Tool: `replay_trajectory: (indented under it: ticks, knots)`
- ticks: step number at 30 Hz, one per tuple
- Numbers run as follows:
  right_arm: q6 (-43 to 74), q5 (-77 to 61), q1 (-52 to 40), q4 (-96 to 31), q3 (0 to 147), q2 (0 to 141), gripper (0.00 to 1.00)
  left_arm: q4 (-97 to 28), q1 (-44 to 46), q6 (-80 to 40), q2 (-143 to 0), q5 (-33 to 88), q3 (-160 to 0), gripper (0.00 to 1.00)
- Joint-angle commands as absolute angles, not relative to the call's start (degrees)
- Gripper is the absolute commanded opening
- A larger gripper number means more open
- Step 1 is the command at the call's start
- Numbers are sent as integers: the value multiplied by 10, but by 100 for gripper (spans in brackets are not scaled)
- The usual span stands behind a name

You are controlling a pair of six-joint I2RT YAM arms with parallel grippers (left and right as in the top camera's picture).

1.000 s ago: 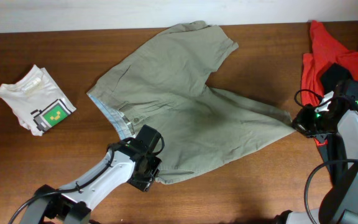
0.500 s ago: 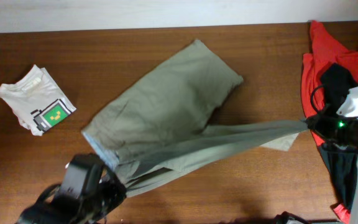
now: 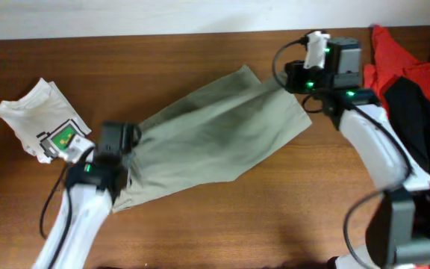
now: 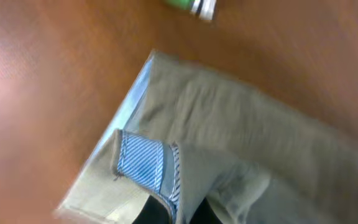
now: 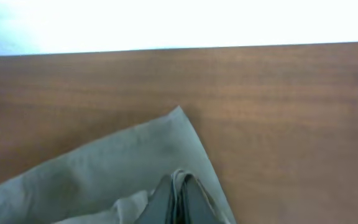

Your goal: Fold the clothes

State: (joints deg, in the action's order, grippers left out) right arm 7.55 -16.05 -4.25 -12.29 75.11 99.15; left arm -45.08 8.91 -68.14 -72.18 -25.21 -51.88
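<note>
The khaki garment [image 3: 207, 142] lies folded lengthwise in a long slanted band across the middle of the table. My left gripper [image 3: 114, 146] is shut on its waistband at the lower left end; the blue striped lining [image 4: 143, 163] shows in the left wrist view. My right gripper [image 3: 304, 78] is shut on the leg hem at the upper right end; the cloth edge sits pinched between the fingers [image 5: 179, 186] in the right wrist view.
A small white T-shirt with a green print [image 3: 43, 119] lies at the left, close to my left arm. Red and black garments [image 3: 402, 67] are piled at the right edge. The table's far edge meets a white wall [image 5: 179, 25].
Both grippers carried the near edge of the garment up and to the left. The spread shorts are now folded in half into a narrow band. The right arm moved from right edge to upper centre-right.
</note>
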Motion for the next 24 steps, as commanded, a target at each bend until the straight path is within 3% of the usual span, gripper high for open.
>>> replay_trajectory:
  ticks: [1, 3, 4, 5, 6, 7, 8, 9, 10, 15, 17, 20, 22, 24]
  knots:
    - [80, -137, -58, -67, 761, 1043, 4, -354, 53, -673, -824, -276, -512, 1]
    - [80, -138, -68, -34, 761, 1072, 4, -290, 51, -657, -871, -277, -512, 5]
    - [80, -139, -73, -17, 761, 1084, 23, -271, 51, -657, -886, -279, -512, 8]
    - [80, -139, -75, -9, 761, 1089, 59, -251, 49, -657, -898, -279, -512, 21]
    - [80, -139, -75, 0, 762, 1089, 82, -239, 46, -657, -901, -278, -512, 39]
    - [80, -139, -72, 2, 763, 1085, 97, -218, 40, -632, -900, -276, -513, 49]
    - [80, -140, -66, -10, 768, 1076, 99, -199, 31, -575, -895, -263, -517, 68]
    - [80, -140, -60, -32, 772, 1067, 99, -196, 18, -518, -888, -238, -529, 80]
    - [80, -140, -55, -54, 773, 1060, 99, -201, 7, -481, -879, -216, -540, 84]
    - [34, -169, -32, -244, 771, 1060, 98, -334, -20, -426, -825, -57, -552, 87]
    - [-3, -178, -38, -264, 771, 1074, 78, -423, -20, -428, -838, -54, -545, 87]
    - [-13, -178, -41, -283, 771, 1112, 46, -428, -20, -428, -875, -58, -522, 97]
    - [-13, -178, -42, -297, 771, 1134, 60, -409, -20, -428, -913, -60, -522, 97]
    - [-15, -178, -42, -309, 770, 1146, 60, -394, -20, -428, -950, -60, -522, 97]
